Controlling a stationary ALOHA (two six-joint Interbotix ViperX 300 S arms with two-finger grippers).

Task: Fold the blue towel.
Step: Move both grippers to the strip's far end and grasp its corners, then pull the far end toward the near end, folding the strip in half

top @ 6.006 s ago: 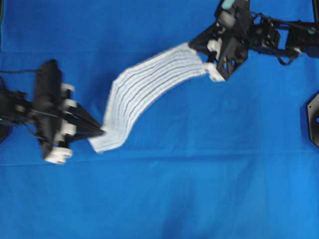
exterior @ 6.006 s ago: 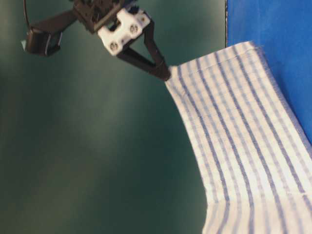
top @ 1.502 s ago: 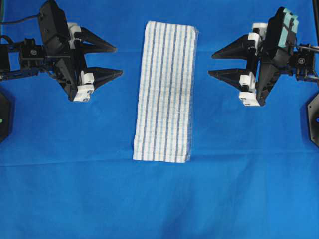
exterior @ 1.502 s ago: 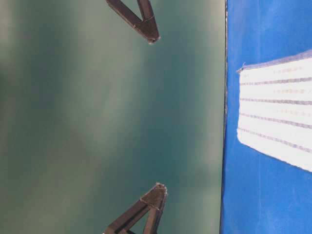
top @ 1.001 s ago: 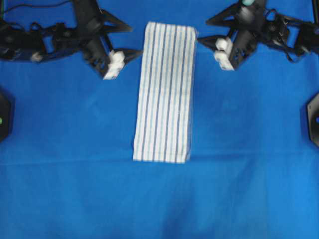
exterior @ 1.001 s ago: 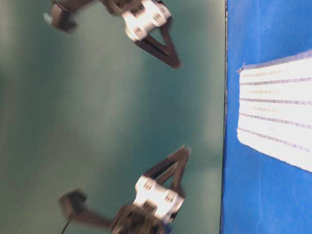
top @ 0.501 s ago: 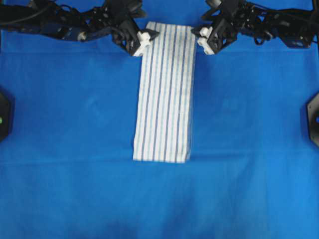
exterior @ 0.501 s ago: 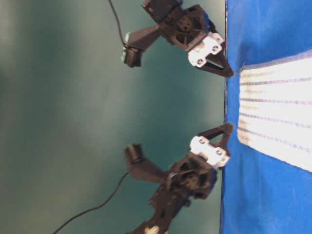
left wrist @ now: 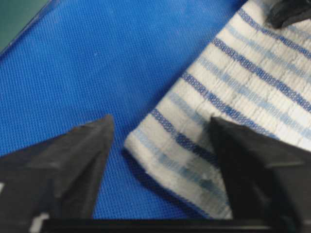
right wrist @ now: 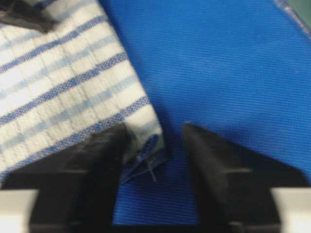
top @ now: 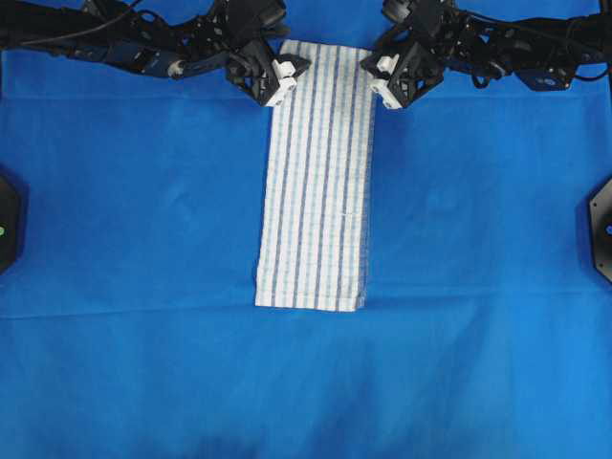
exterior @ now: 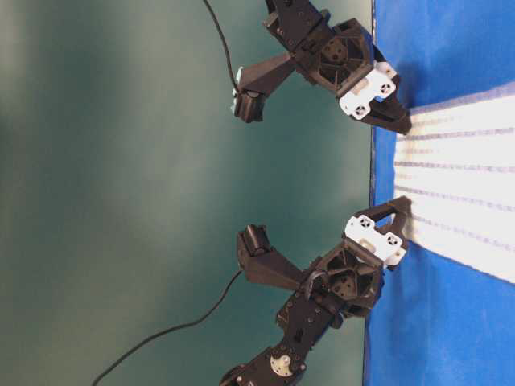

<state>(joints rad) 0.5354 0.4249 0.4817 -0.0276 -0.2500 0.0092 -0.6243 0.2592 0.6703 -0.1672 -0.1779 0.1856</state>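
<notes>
Now left gripper [left wrist: 158,145] jaws apart astride blue towel [top: 316,182] corner (nothing clamped), right gripper [right wrist: 153,145] likewise, narrower gap.

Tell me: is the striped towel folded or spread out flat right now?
Folded. The blue towel lies as a long narrow strip, with stacked layers showing along its right edge.

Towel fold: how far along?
Done: the blue towel lies flat as a long narrow strip on the blue sheet, apparently already folded lengthwise. In hand: the left gripper and right gripper each straddle a far corner, jaws still apart around the cloth, nothing lifted. Left: pinch both corners and carry that end over to the near edge.
</notes>
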